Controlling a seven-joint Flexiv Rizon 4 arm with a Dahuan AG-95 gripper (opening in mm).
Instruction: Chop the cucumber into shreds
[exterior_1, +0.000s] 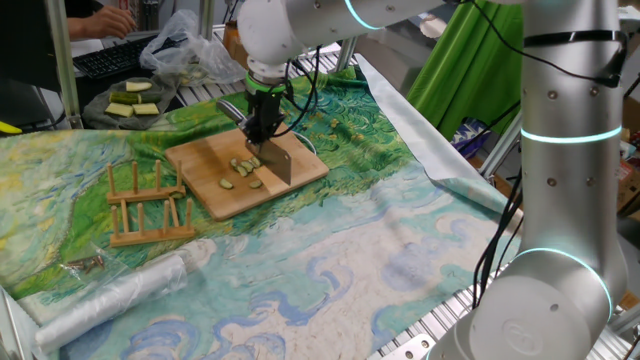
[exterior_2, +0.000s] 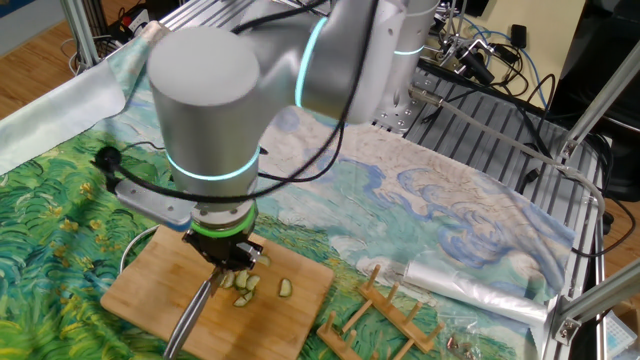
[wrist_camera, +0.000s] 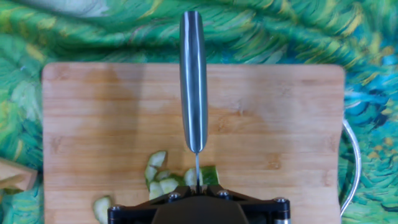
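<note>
the hand (exterior_1: 263, 128), clenched on a knife (wrist_camera: 193, 81), points straight down so the blade meets the cucumber (wrist_camera: 210, 175) squarely; the chunk lies among shreds (wrist_camera: 157, 171) on the cutting board (wrist_camera: 93, 112), keeping the worktop's cloth unmarked.

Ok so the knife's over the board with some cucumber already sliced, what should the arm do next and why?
Probably bring the knife straight down onto the cucumber for another cut. The gripper is shut on the knife, blade above the cutting board, and a dark-skinned chunk still sits uncut beside the shreds, right under the blade line in the hand view.
</note>
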